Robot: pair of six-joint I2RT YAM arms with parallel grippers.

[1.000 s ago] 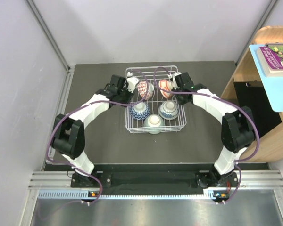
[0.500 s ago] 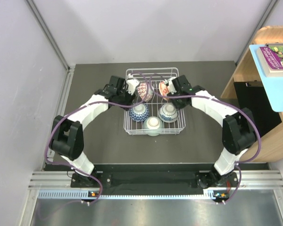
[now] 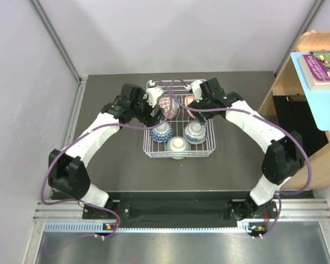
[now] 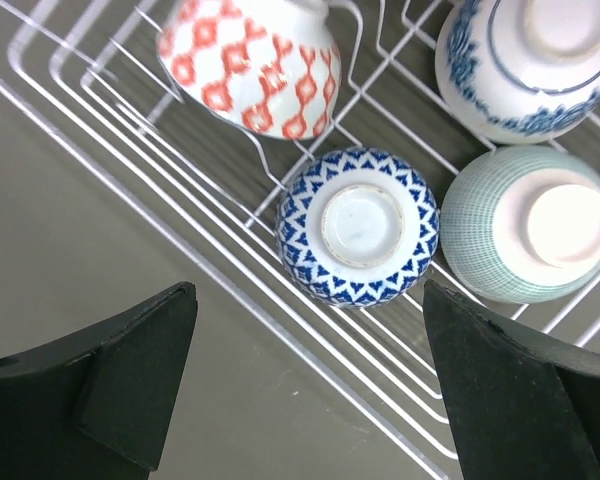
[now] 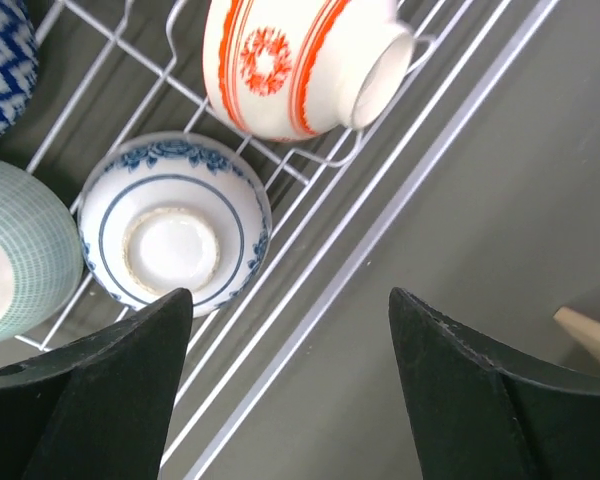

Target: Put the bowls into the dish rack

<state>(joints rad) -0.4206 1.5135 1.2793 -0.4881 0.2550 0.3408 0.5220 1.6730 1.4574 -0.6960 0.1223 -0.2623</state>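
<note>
All five bowls [image 3: 177, 144] are in the rack [image 3: 179, 155], mid-table.
- Near side: zigzag bowl [image 4: 358, 225] left, green bowl [image 4: 528, 225] nearest, blue-ring bowl [image 5: 175, 245] right. All three are upside down, foot rings up.
- Far side: diamond bowl [image 4: 248, 60] left, striped bowl [image 5: 300, 65] right. Both are tipped on their sides against the prongs.

Left gripper [image 4: 308, 300] is spread wide and empty, over the rack's left edge by the zigzag bowl. Right gripper [image 5: 288, 300] is the same: wide, empty, over the right edge by the blue-ring bowl. I read loading as done, with only pulling clear left.

Risks I see:
- **Rack drag:** Both wrists hang over the rack. A sideways pull could hook a finger on the rim wire and drag the rack, which looks light.
- **Tipped bowls:** These look least stable. A jolt could roll them onto their neighbours, and ceramic on ceramic can chip.
- **Cables:** The purple cables [image 3: 170, 83] loop above the far rim and could snag there.

I'd go straight up first, then back.
</note>
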